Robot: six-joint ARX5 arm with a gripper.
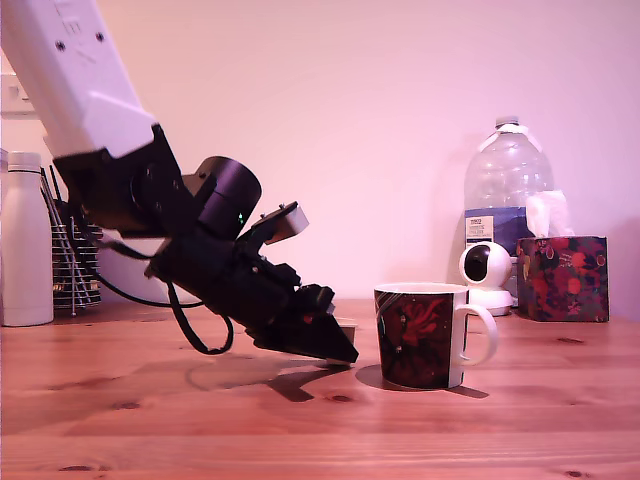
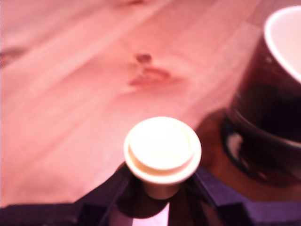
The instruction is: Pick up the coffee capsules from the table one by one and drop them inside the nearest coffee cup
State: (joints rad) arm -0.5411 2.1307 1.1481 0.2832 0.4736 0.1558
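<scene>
Capsule (image 2: 162, 150) sits between the gripper (image 2: 162, 195) fingers, which look closed on it, low over the table (image 1: 500, 430) beside the cup (image 1: 420, 335). A loose pinch could let it slip and miss.

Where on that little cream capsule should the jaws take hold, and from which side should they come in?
Grip the capsule on its tapered body just under the wide rim, one jaw on each flank. The rim overhangs the narrower body, so it should catch on the jaws if the hold slips. Come in low along the table from the side away from the mug, as the gripper is angled now.
</scene>
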